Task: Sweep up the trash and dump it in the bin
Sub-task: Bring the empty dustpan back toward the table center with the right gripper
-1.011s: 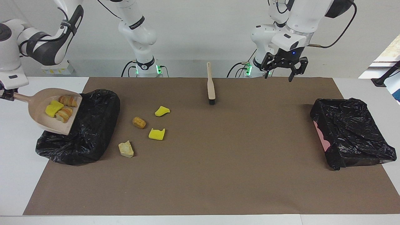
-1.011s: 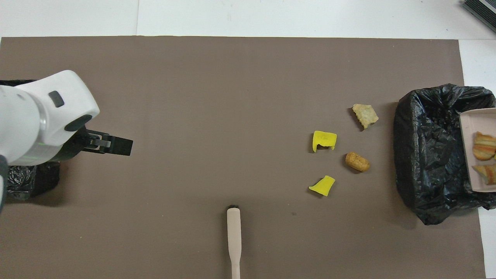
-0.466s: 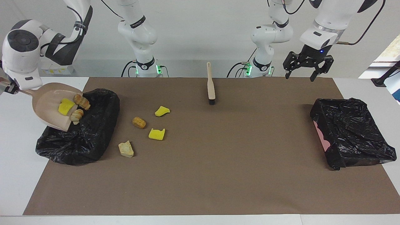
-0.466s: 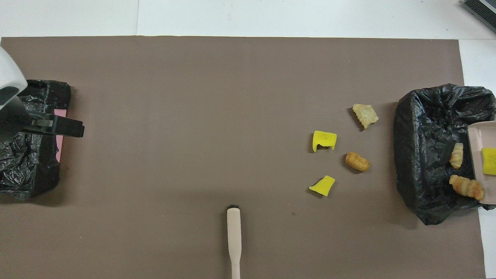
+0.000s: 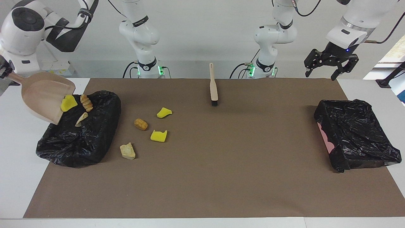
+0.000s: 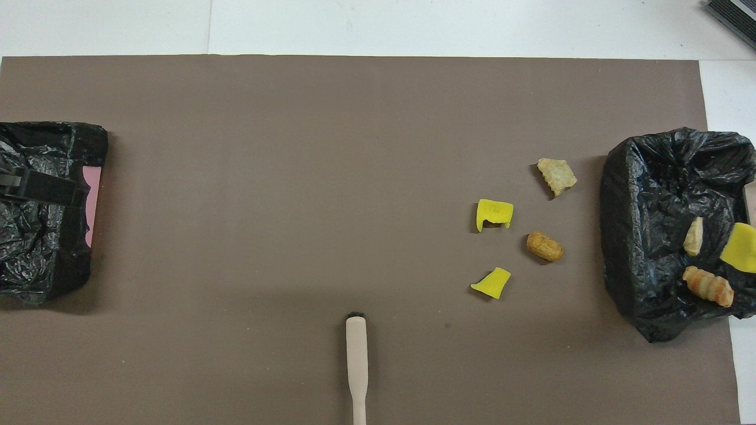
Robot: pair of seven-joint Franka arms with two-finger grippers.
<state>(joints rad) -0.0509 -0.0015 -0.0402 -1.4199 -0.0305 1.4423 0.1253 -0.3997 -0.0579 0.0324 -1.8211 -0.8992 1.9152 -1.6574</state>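
My right gripper (image 5: 4, 72) is shut on the handle of the beige dustpan (image 5: 41, 95), tipped over the black-bagged bin (image 5: 95, 139) at the right arm's end. A yellow sponge piece (image 5: 68, 103) slides off its lip. A striped bread lump and a tan lump (image 5: 81, 118) lie in the bin (image 6: 644, 224). On the mat beside the bin lie two yellow pieces (image 5: 164, 112) (image 5: 158, 135), a brown lump (image 5: 140, 124) and a beige lump (image 5: 127, 150). My left gripper (image 5: 332, 68) is open and empty, up in the air.
The beige brush (image 5: 213, 85) lies on the mat at mid table, close to the robots. A second black-bagged bin (image 5: 354, 133) stands at the left arm's end; the left gripper's finger (image 6: 41, 188) shows over it in the overhead view.
The dustpan has lifted and tipped steeper, so its pieces slid toward the lip and a striped bread lump and a tan lump dropped into the bin. The left gripper moved toward its own end of the table.
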